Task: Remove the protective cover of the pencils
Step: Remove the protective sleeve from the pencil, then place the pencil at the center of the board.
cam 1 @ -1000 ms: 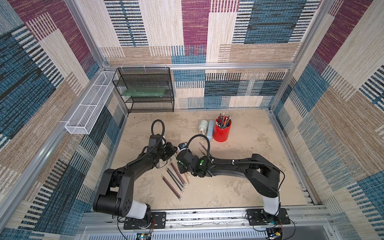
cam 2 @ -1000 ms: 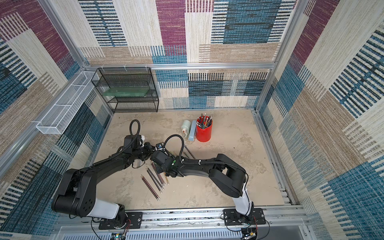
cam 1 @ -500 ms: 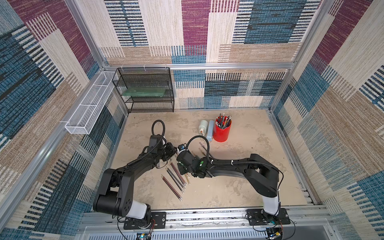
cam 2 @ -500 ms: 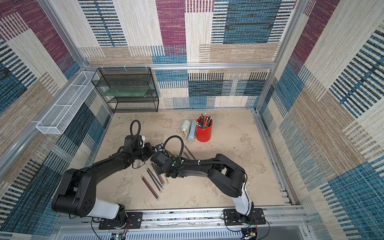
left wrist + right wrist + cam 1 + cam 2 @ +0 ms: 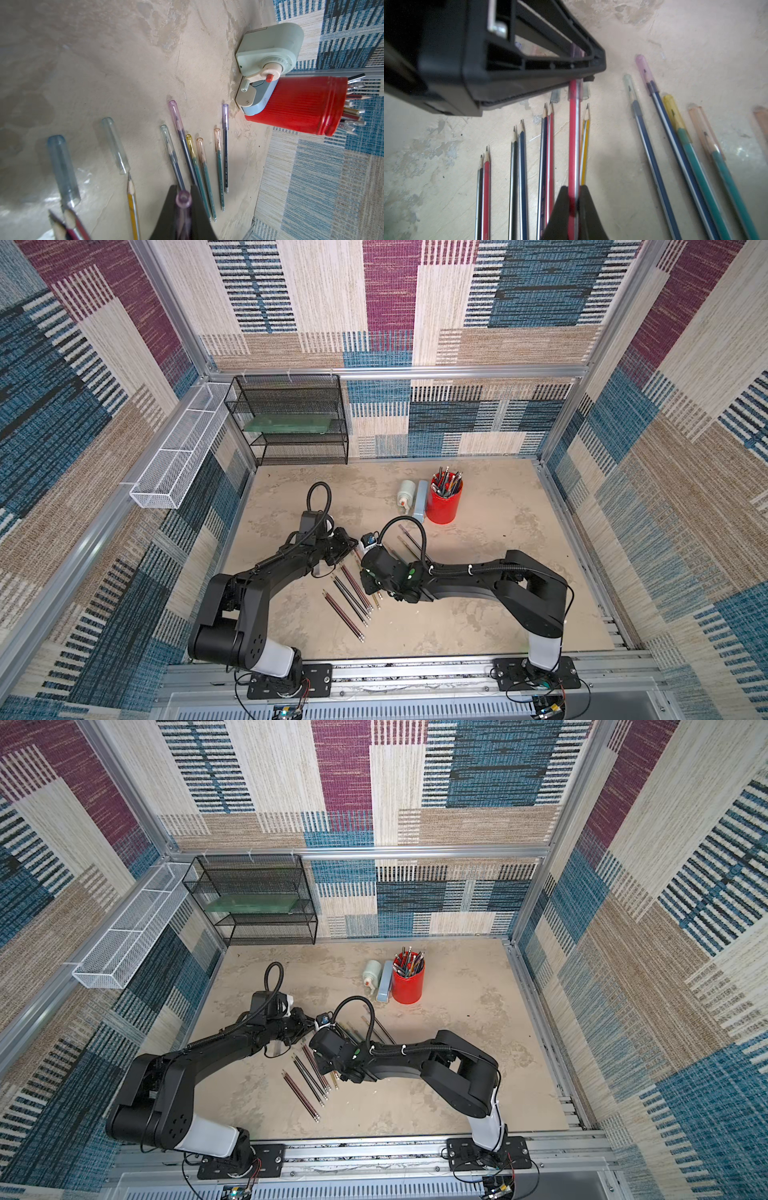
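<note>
Pencils (image 5: pixel 353 603), slim and glossy, lay on the mottled table (image 5: pixel 478 626) in a top view. Left wrist: left pincer (image 5: pixel 183 191) gripped one translucent purple cap (image 5: pixel 183 200), six capped pencils (image 5: pixel 218 166) beyond. Right wrist: right pincer (image 5: pixel 574 189) clamped one red pencil (image 5: pixel 574 135) beside seven bare sharpened pencils (image 5: pixel 522 166).

Lying side by side on the table (image 5: pixel 498 572), front centre: uncapped pencils (image 5: pixel 351 602). Lying just behind and to the right of those: capped pencils (image 5: pixel 204 166). Standing farther back: cup (image 5: pixel 444 506), sharpener (image 5: pixel 406 493) just left of it. Standing in the rear left corner: mesh rack (image 5: pixel 291 427).
</note>
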{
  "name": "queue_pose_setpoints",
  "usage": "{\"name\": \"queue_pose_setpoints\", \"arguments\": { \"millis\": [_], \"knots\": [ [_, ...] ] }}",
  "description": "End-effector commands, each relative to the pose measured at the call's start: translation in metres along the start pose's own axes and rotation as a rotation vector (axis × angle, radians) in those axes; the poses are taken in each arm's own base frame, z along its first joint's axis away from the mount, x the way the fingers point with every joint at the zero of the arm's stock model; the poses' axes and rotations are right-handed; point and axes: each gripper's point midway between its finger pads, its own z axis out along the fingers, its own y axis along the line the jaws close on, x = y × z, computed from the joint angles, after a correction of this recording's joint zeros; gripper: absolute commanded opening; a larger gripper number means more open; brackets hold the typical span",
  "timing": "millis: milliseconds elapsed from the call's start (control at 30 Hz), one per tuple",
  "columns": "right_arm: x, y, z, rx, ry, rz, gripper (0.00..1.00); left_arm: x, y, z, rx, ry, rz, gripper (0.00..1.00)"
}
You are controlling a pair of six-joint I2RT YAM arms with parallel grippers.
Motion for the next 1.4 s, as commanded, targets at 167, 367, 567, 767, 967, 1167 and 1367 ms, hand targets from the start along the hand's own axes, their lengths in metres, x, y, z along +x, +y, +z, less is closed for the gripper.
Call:
{"name": "queue_pose_setpoints", "arguments": {
  "millis": [167,367,567,767,967,1167,1367],
  "knots": [
    [0.011,-0.007,-0.007,0.032,0.029,0.002,0.00,-0.022,0.003,-0.004,-0.036,-0.093,0.039,0.00],
    [0.014,-0.014,-0.006,0.037,0.017,0.029,0.00,-0.023,0.002,-0.004,-0.036,-0.089,0.045,0.00],
    [0.018,-0.020,0.003,0.058,0.047,0.033,0.00,-0.024,0.006,-0.002,-0.088,-0.063,0.044,0.00],
    [0.024,-0.022,0.014,0.035,0.077,0.053,0.00,-0.024,0.007,0.005,-0.120,-0.019,0.041,0.00],
    [0.023,-0.026,0.020,0.039,0.084,0.055,0.00,-0.022,0.007,0.009,-0.130,0.006,0.047,0.00],
    [0.025,-0.025,0.023,0.026,0.099,0.062,0.08,-0.021,0.007,0.012,-0.134,0.013,0.050,0.00],
    [0.024,-0.024,0.023,0.021,0.097,0.064,0.14,-0.021,0.008,0.015,-0.134,0.024,0.046,0.00]
  ]
}}
